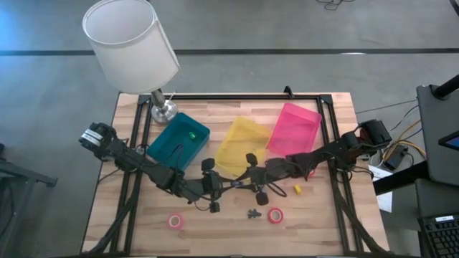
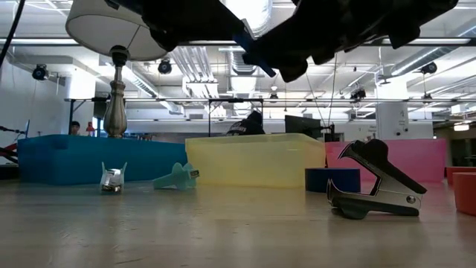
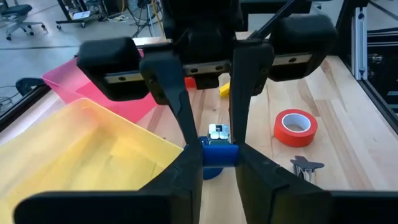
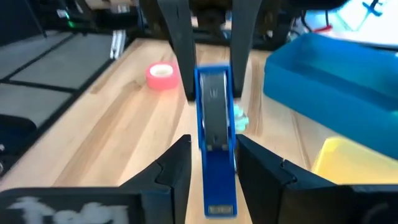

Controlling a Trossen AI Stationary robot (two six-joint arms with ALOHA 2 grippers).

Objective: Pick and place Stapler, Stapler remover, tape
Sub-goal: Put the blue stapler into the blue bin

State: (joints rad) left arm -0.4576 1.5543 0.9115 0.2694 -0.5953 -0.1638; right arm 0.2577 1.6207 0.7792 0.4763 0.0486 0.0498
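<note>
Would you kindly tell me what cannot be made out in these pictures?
- High view: the stapler, mostly hidden between the two grippers' fingertips.
- Low view: the left end effector and right end effector, dark against the ceiling lights and cut off by the top edge.
- High view: the green item in the teal bin, too small to identify.

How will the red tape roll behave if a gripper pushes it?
The red tape roll lies flat, so it would probably slide, not roll. It looks like a stiff, light ring; lifted onto its edge, it could roll away.
</note>
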